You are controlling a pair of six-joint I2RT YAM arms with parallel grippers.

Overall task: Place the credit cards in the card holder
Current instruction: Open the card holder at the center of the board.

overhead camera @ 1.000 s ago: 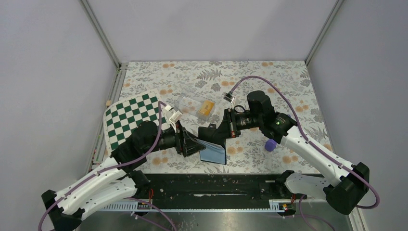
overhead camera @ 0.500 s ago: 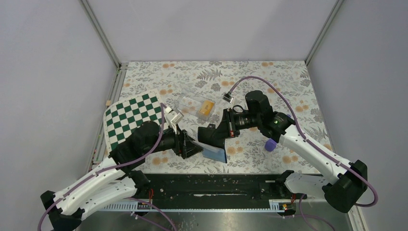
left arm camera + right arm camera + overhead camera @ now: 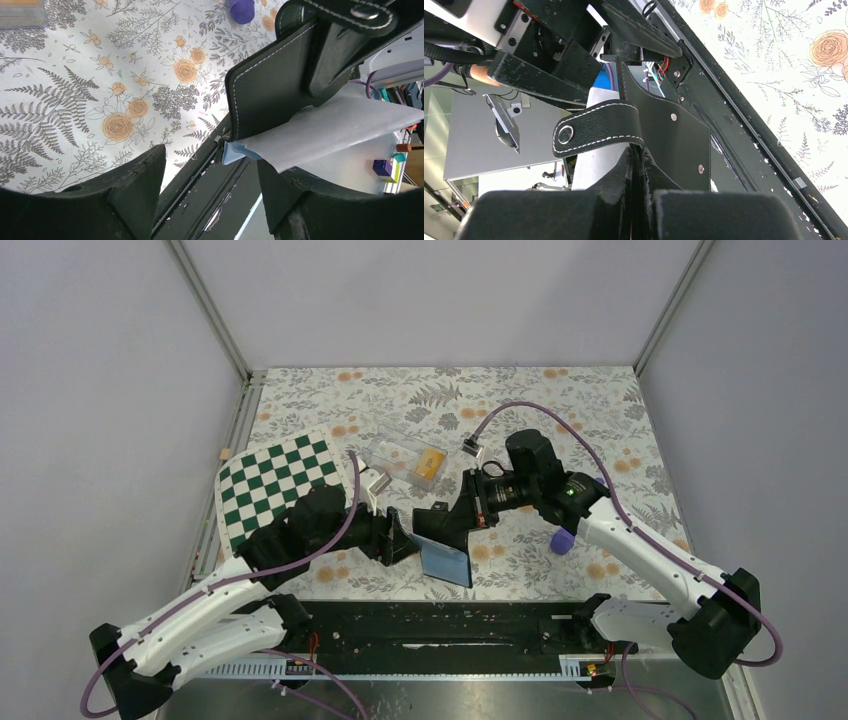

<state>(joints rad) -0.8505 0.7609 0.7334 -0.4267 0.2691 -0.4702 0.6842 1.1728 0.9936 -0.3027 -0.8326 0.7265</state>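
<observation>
The card holder (image 3: 443, 540), a black wallet, hangs open above the table's near edge. Its pale blue-grey inner flap (image 3: 446, 561) droops down. My right gripper (image 3: 447, 522) is shut on the wallet's black edge. In the right wrist view the snap tab (image 3: 594, 132) curls over my shut fingers (image 3: 624, 200). My left gripper (image 3: 402, 539) is open just left of the wallet. In the left wrist view the wallet (image 3: 280, 80) stands ahead and its pale flap (image 3: 330, 127) lies by my right finger (image 3: 300, 200). An orange-yellow credit card (image 3: 431, 462) lies in the clear box (image 3: 398, 454).
A green-and-white checkered board (image 3: 275, 488) lies at the left. A purple cylinder (image 3: 562, 540) stands by the right arm and also shows in the left wrist view (image 3: 242, 9). The black rail (image 3: 450, 625) runs along the near edge under the wallet.
My left arm has moved down a little, turning its open gripper beside the wallet. My right gripper has stayed about where it was with the wallet.
</observation>
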